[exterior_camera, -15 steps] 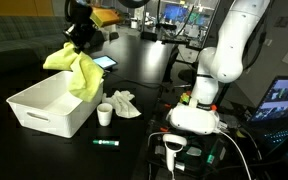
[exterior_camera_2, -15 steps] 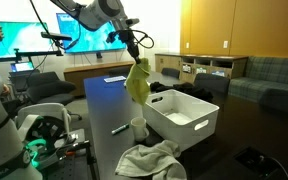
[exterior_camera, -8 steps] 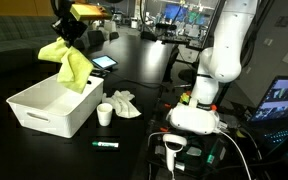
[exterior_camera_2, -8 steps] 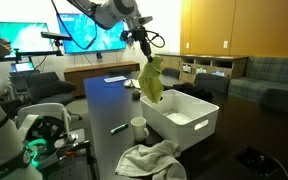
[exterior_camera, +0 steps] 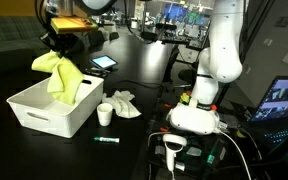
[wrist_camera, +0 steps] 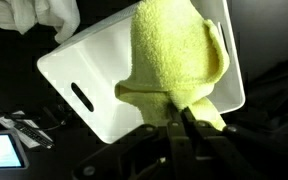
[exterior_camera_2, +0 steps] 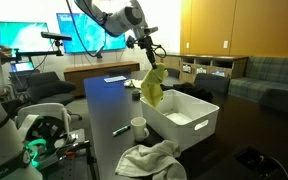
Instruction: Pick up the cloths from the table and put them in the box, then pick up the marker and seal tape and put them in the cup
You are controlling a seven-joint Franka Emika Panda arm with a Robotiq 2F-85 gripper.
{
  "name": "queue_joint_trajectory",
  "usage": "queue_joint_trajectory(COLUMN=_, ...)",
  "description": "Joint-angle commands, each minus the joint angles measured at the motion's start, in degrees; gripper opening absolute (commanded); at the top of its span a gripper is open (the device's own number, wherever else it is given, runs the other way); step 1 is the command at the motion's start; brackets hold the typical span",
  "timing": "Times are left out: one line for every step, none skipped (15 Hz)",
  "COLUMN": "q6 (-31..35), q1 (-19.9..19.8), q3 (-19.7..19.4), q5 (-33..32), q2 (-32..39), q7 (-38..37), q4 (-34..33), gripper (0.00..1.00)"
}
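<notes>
Currently end effector (wrist_camera: 179, 120) clamped on yellow cloth (exterior_camera: 62, 78), cloth hanging over open white box (exterior_camera: 46, 117), white cloth (exterior_camera: 122, 102), cup (exterior_camera: 104, 114), marker (exterior_camera: 106, 143) lying on black counter (exterior_camera: 134, 70) beside box

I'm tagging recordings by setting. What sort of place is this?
Likely an office or lab lounge: a big wall screen, a grey sofa and low wooden shelving stand around the black table.
</notes>
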State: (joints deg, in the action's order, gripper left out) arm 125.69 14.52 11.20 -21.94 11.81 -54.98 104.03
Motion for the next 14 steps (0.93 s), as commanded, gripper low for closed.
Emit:
queue_joint_trajectory(q6=-0.97, q1=1.02, q3=-3.47, q5=-0.89, q2=5.34, q7=-4.72, q4=-6.77, gripper=0.02)
queue_joint_trajectory(q6=0.4, q1=0.48, q3=-4.47, q5=0.59, q2=5.83, q7=-6.22, q4=-7.28, gripper=0.02)
queue_joint_trajectory(q6=0.96, q1=0.52, q3=-5.25, q5=0.98, q2=6.8, q7=-7.72, q4=-8.35, gripper=0.02)
queue_joint_trajectory(q6=1.08, q1=0.34, q3=-6.0, q5=1.33, q2=7.68, q7=-8.01, q4=-9.54, gripper=0.02)
queue_joint_trajectory(q6=0.78, q1=0.36, q3=-6.71, q5=1.32, q2=8.76, q7=-8.29, q4=-10.87, gripper=0.02)
queue_joint_trajectory(q6=-0.45, q1=0.46, q3=-7.42, q5=0.95, q2=10.02, q7=-7.87, q4=-12.5, gripper=0.02)
queue_joint_trajectory(q6=-1.03, q1=0.55, q3=-7.95, q5=0.83, q2=11.24, q7=-7.39, q4=-13.86, gripper=0.02)
queue_joint_trajectory(q6=-1.31, q1=0.34, q3=-8.23, q5=1.39, q2=12.13, q7=-6.13, q4=-14.68, gripper=0.31)
queue_joint_trajectory(q6=-1.72, q1=0.22, q3=-8.47, q5=1.69, q2=12.8, q7=-5.06, q4=-15.21, gripper=0.32)
queue_joint_trajectory(q6=-1.77, q1=-0.02, q3=-8.54, q5=2.1, q2=12.96, q7=-3.67, q4=-14.84, gripper=0.39)
queue_joint_trajectory(q6=-2.07, q1=-0.15, q3=-8.55, q5=2.41, q2=13.14, q7=-2.25, q4=-14.44, gripper=0.46)
queue_joint_trajectory(q6=-2.21, q1=-0.33, q3=-8.42, q5=2.61, q2=12.45, q7=-0.18, q4=-12.78, gripper=0.55)
queue_joint_trajectory(q6=-2.16, q1=-0.35, q3=-8.41, q5=2.71, q2=12.17, q7=1.28, q4=-11.83, gripper=0.62)
queue_joint_trajectory(q6=-2.13, q1=-0.5, q3=-8.14, q5=3.03, q2=11.41, q7=3.46, q4=-10.23, gripper=0.68)
